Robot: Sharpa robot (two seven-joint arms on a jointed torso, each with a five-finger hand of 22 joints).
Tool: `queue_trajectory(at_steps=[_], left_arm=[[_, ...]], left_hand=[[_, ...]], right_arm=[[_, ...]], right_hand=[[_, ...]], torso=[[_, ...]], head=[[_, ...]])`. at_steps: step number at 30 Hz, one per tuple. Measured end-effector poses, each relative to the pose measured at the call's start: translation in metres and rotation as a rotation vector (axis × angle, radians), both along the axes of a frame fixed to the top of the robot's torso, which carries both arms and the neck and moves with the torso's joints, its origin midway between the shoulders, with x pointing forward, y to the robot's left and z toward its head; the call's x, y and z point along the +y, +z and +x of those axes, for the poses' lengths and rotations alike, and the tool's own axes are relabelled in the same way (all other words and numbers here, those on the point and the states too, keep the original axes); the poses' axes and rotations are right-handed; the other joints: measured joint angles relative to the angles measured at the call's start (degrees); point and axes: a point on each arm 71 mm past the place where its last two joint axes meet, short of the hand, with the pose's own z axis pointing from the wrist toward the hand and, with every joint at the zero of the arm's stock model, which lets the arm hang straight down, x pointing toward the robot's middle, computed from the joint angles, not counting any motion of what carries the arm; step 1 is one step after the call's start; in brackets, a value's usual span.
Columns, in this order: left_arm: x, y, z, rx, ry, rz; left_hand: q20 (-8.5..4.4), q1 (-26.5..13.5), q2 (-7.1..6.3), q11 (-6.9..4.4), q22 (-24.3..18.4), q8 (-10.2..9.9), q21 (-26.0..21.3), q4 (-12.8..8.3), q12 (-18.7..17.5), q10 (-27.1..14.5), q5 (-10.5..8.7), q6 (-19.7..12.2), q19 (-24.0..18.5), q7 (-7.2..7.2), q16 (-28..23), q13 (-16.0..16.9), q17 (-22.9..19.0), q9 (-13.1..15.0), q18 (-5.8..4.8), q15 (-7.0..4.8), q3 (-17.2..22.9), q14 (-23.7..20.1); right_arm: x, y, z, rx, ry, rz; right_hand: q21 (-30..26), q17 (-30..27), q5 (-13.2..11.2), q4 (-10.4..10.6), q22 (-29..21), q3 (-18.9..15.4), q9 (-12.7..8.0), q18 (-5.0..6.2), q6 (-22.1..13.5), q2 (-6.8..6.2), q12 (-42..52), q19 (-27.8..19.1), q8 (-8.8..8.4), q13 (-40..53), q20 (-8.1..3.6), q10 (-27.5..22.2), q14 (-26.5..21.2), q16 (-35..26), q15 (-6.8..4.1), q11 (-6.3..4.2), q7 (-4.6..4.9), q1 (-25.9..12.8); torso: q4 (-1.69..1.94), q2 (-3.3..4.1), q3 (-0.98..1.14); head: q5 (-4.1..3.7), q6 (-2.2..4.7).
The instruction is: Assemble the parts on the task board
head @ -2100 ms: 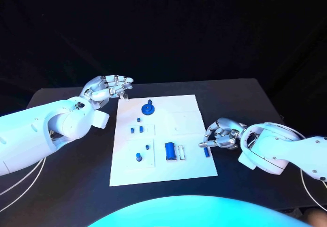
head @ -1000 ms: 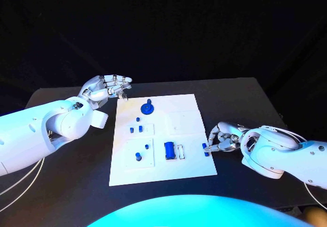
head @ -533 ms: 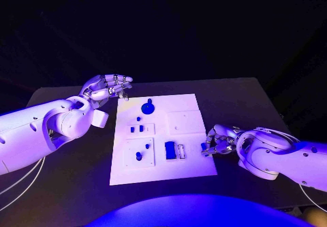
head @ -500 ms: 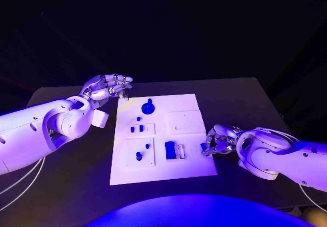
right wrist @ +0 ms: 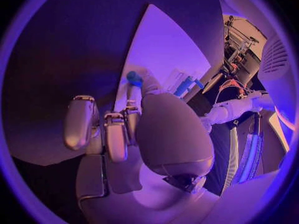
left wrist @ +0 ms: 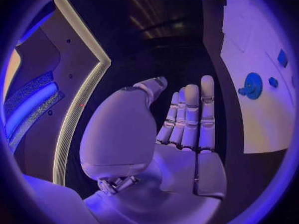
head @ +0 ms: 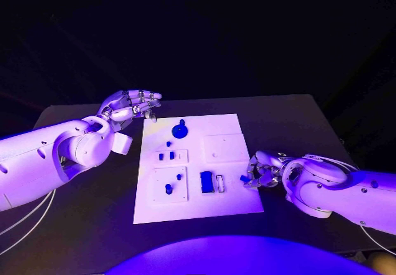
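Black tabletop (head: 297,114) carries the white task board (head: 222,123). A small blue part (head: 246,179) is pinched by the right hand (head: 262,171) at the board's right edge. Nothing is held by the left hand (head: 130,104), its fingers loosely curled. The part could be dropped if tilted.

**Desk:** How many hands work at the black table (head: 289,114)?

**Caption writer:** Two, the left hand (head: 132,105) and the right hand (head: 264,171), each on one of two white arms. There is one table and one white task board (head: 231,197).

**Desk:** And the blue parts?

**Caption writer:** One round blue part (head: 179,131) and one blue block (head: 205,182) on the board. The small blue pieces (head: 171,154) there appear to number five, though they are tiny. One more, the pinched blue piece (head: 246,179), sits in the right hand's fingers. That makes eight blue parts.
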Motion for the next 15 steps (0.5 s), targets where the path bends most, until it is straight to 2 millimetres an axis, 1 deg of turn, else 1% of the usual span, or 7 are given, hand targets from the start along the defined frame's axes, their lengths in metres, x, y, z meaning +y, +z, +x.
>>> queue_trajectory(at_steps=[4,7,10,11,12,13,15], left_arm=[[0.0004,0.0001,-0.0001,0.0,0.0,0.0],[0.0004,0.0001,-0.0002,0.0,0.0,0.0],[0.0002,0.0001,-0.0003,0.0,0.0,0.0],[0.0001,0.0001,-0.0003,0.0,-0.001,0.001],[0.0,0.0001,-0.0003,-0.001,-0.001,0.001],[-0.0001,0.0001,-0.0003,-0.001,-0.001,0.001],[-0.0003,0.0002,-0.0004,-0.002,-0.002,0.002]], left_hand=[[0.0,0.0,0.0,0.0,0.0,0.0,0.0,0.0,0.0,0.0,0.0,0.0,0.0,0.0,0.0,0.0,0.0,0.0,0.0,0.0,0.0,0.0],[0.0,0.0,0.0,0.0,0.0,0.0,0.0,0.0,0.0,0.0,0.0,0.0,0.0,0.0,0.0,0.0,0.0,0.0,0.0,0.0,0.0,0.0],[0.0,0.0,0.0,0.0,0.0,0.0,0.0,0.0,0.0,0.0,0.0,0.0,0.0,0.0,0.0,0.0,0.0,0.0,0.0,0.0,0.0,0.0],[0.0,0.0,0.0,0.0,0.0,0.0,0.0,0.0,0.0,0.0,0.0,0.0,0.0,0.0,0.0,0.0,0.0,0.0,0.0,0.0,0.0,0.0],[0.0,0.0,0.0,0.0,0.0,0.0,0.0,0.0,0.0,0.0,0.0,0.0,0.0,0.0,0.0,0.0,0.0,0.0,0.0,0.0,0.0,0.0],[0.0,0.0,0.0,0.0,0.0,0.0,0.0,0.0,0.0,0.0,0.0,0.0,0.0,0.0,0.0,0.0,0.0,0.0,0.0,0.0,0.0,0.0],[0.0,0.0,0.0,0.0,0.0,0.0,0.0,0.0,0.0,0.0,0.0,0.0,0.0,0.0,0.0,0.0,0.0,0.0,0.0,0.0,0.0,0.0]], right_arm=[[0.0061,0.0009,-0.001,-0.009,0.019,0.005],[0.0075,0.0005,-0.0016,-0.012,0.022,0.008],[0.0081,0.0003,-0.0024,-0.016,0.017,0.016],[0.0081,0.0004,-0.0026,-0.016,0.014,0.02],[0.0082,0.0005,-0.0029,-0.015,0.01,0.025],[0.0083,0.0011,-0.0031,-0.012,0.002,0.035],[0.0086,0.0023,-0.0032,-0.003,-0.014,0.054]], right_hand=[[-0.1,0.0,0.1,1.3,0.0,7.2,-0.3,0.0,0.4,-1.46,0.1,0.0,-1.45,-0.6,0.0,-0.1,0.1,0.0,-0.32,-0.31,0.02,1.5],[-0.1,0.0,0.2,4.8,0.0,10.8,-0.5,0.0,0.5,-1.74,0.2,0.0,-1.45,-0.7,0.0,-0.1,0.2,0.0,-0.43,-0.47,-0.03,1.7],[-0.1,0.0,0.2,6.1,0.0,14.2,-0.5,0.0,0.5,-2.18,0.3,0.0,-1.3,-0.5,0.0,-0.1,0.2,0.0,-0.44,-0.52,-0.01,1.8],[-0.1,0.0,0.2,6.0,0.0,16.8,-0.5,0.0,0.4,-2.92,0.5,0.0,-0.96,-0.4,0.0,0.0,0.2,0.0,-0.44,-0.42,0.05,0.9],[-0.1,0.0,0.2,5.8,0.0,19.0,-1.1,0.0,0.4,-3.53,0.5,0.0,-0.82,-0.4,0.0,0.1,0.2,0.0,-0.44,-0.31,0.09,-0.9],[0.0,0.0,0.2,5.7,0.0,20.3,-4.5,0.01,0.4,-3.8,0.5,0.0,-0.39,-0.4,0.0,0.2,0.2,0.0,-0.44,-0.39,0.1,-2.2],[0.1,0.0,0.2,2.7,0.0,24.2,-6.6,0.0,-0.1,-4.26,0.5,0.0,-0.4,-0.4,0.0,0.2,0.2,0.0,-0.44,-0.39,0.18,-4.4]], torso=[[-0.03,-0.01,-0.02],[-0.06,-0.01,-0.06],[-0.05,-0.02,-0.06],[-0.04,-0.03,-0.06],[-0.03,-0.04,-0.06],[0.0,-0.04,-0.06],[0.02,-0.06,-0.04]], head=[[0.0,0.0],[-0.07,0.0],[-0.08,0.0],[-0.08,0.0],[-0.05,0.0],[-0.02,0.0],[0.05,0.0]])
